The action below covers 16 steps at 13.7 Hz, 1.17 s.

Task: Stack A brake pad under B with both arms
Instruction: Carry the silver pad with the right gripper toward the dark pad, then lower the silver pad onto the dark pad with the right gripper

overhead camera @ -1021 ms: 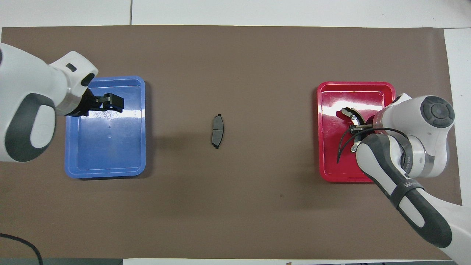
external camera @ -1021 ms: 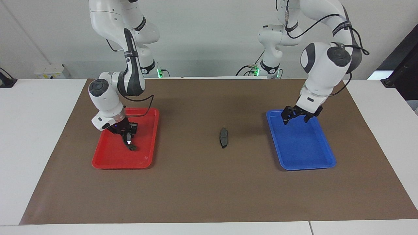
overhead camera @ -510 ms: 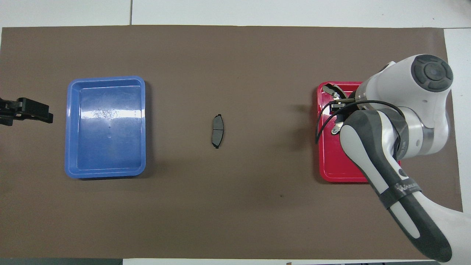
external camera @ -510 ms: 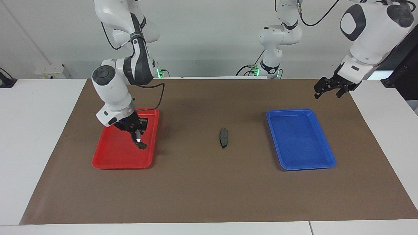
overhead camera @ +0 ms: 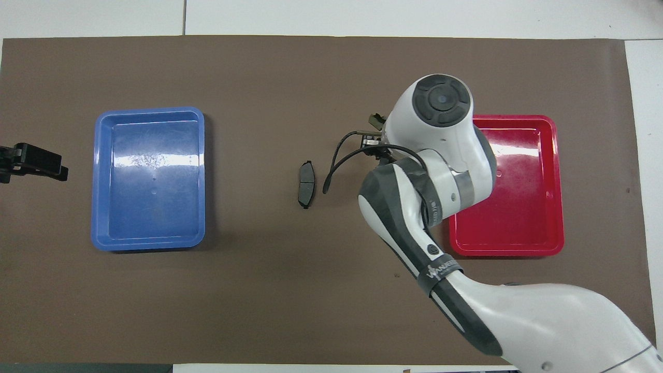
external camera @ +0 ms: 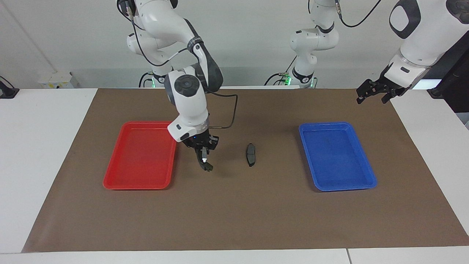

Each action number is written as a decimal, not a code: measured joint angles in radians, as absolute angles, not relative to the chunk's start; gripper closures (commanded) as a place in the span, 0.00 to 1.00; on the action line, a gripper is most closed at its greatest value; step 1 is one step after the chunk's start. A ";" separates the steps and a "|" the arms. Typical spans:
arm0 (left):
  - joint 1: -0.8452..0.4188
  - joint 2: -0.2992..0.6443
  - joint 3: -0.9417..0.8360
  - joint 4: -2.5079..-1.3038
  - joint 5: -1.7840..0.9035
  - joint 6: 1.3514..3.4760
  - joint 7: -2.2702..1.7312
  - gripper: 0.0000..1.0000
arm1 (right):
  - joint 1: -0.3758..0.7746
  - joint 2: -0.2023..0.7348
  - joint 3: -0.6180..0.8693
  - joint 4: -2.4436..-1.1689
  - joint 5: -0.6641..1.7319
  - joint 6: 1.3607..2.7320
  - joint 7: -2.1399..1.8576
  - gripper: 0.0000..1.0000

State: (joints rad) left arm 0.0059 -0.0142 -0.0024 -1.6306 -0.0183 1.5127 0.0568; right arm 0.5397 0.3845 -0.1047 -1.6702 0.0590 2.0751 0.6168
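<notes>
— What is on the table?

— A brown mat point(external camera: 234, 212) covers most of the white table point(external camera: 40, 146), under a pale wall point(external camera: 242, 40). A red tray point(external camera: 141, 161) lies toward the right arm's end and a blue tray point(external camera: 337, 157) toward the left arm's end.

— Where are the grippers?

— The right gripper point(external camera: 202, 146) hangs over bare mat between the red tray and the short pad point(external camera: 250, 154), clamped on the long curved pad point(external camera: 206, 163), which hangs below it. The short pad lies flat just beside it, toward the left arm. The left gripper point(external camera: 377, 91) waits over the mat's edge; its fingers look spread.

— Is there open room?

— Yes, wide bare mat around the short pad.
</notes>
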 measured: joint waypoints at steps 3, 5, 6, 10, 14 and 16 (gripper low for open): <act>0.006 -0.014 -0.002 -1.631 -0.018 1.513 0.057 0.00 | 0.605 0.465 -0.105 -1.621 0.112 2.117 0.670 1.00; 0.006 -0.014 -0.002 -1.631 -0.018 1.513 0.057 0.00 | 0.642 0.489 -0.104 -1.597 0.120 2.121 0.710 1.00; 0.006 -0.014 -0.002 -1.631 -0.018 1.513 0.057 0.00 | 0.658 0.494 -0.104 -1.592 0.121 2.121 0.734 1.00; 0.006 -0.014 -0.002 -1.631 -0.018 1.513 0.059 0.00 | 0.715 0.510 -0.104 -1.590 0.121 2.125 0.803 1.00; 0.007 -0.014 -0.002 -1.631 -0.018 1.513 0.059 0.00 | 0.742 0.557 -0.104 -1.590 0.121 2.173 0.836 1.00; 0.009 -0.014 0.000 -1.631 -0.018 1.513 0.059 0.00 | 0.743 0.564 -0.104 -1.588 0.121 2.179 0.836 1.00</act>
